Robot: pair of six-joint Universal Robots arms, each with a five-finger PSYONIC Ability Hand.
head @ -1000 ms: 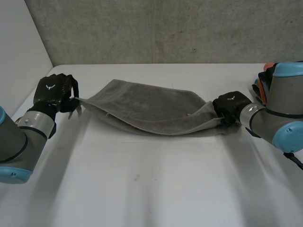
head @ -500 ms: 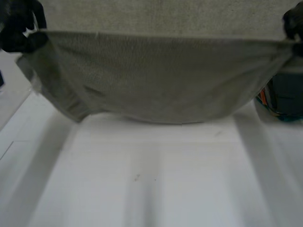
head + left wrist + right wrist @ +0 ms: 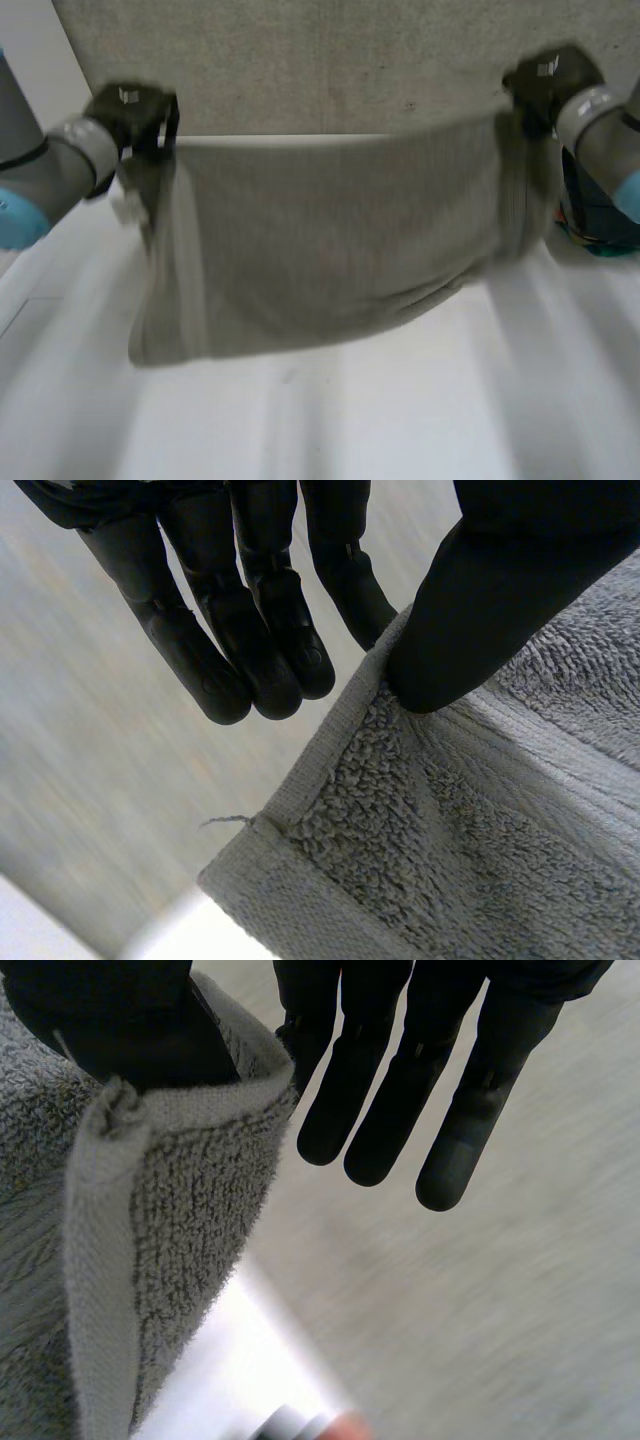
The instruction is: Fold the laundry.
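Towel [image 3: 330, 240] is being held spread in the air above the table [image 3: 400, 410], each top corner being pinched between thumb and finger by the left hand [image 3: 125, 108] and right hand [image 3: 545, 80]. Level, evenly tensioned lowering is being advised.

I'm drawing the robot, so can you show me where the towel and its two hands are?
towel [image 3: 330, 240], head view, middle of the hanging grey cloth.
left hand [image 3: 132, 110], head view, back of the hand at one upper corner.
right hand [image 3: 545, 78], head view, back of the hand at the other corner.
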